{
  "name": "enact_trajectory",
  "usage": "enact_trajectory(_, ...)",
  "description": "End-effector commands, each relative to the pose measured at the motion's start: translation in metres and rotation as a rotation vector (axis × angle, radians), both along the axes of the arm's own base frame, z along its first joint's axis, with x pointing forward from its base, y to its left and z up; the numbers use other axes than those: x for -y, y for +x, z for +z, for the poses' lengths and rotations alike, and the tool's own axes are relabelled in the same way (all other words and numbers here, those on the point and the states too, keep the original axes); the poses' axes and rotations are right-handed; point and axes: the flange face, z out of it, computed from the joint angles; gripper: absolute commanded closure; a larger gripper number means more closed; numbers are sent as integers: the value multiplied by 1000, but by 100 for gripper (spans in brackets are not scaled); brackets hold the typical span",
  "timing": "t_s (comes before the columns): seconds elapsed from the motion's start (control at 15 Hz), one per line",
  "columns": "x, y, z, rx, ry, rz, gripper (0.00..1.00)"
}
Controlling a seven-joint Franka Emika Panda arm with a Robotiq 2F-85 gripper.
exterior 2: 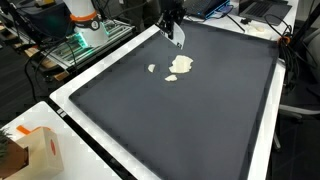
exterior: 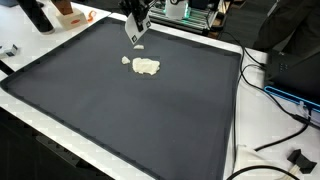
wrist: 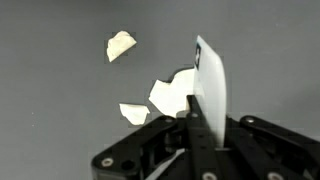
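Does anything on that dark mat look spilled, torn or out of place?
Yes. Pale, ragged scraps lie loose on the dark mat, two small bits apart from the clump, like torn-off pieces. The claw pinches a flat white piece just above them.

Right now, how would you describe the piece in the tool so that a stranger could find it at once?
Look at the large dark mat, then at the pale scraps toward one edge. Just beside them the tool pinches a flat white piece. It alone is held upright, while the scraps lie flat.
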Motion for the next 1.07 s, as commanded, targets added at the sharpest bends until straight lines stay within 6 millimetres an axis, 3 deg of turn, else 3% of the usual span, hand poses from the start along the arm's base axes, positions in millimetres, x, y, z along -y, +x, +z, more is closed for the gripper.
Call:
enact_trajectory(0.0,-8,-15,10,39,-45,164,99)
enact_trajectory(1.0,-67,-21,58,212,-37,928,99)
